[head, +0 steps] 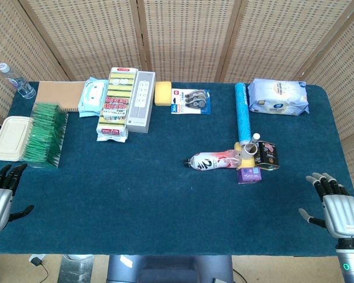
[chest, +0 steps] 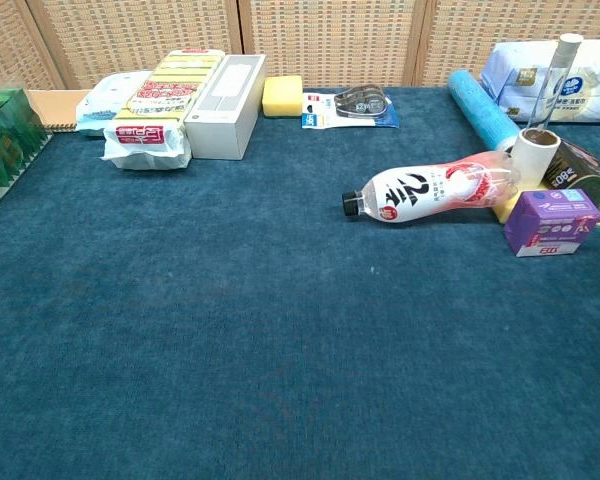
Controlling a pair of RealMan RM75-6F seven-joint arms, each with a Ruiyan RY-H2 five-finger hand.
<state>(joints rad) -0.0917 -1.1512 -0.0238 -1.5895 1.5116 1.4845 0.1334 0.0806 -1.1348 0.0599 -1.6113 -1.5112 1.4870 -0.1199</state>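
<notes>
While both robot hands rest splayed, holding nothing, at near counter corners: left robot hand (head: 0,197), right robot hand (head: 336,206). Bottle (head: 215,161) lies right of centre against purple box (head: 249,175); risk: rolls, topples cluster if nudged.

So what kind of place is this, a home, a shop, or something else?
Probably a lab or test setup, not a home: a table under dark blue cloth, woven rattan screen panels behind it, and assorted packaged goods like a lying white plastic bottle.

Bare cloth across table (head: 135,200) front and centre; bottle (head: 214,161), purple box (head: 249,174) block right-centre.
</notes>
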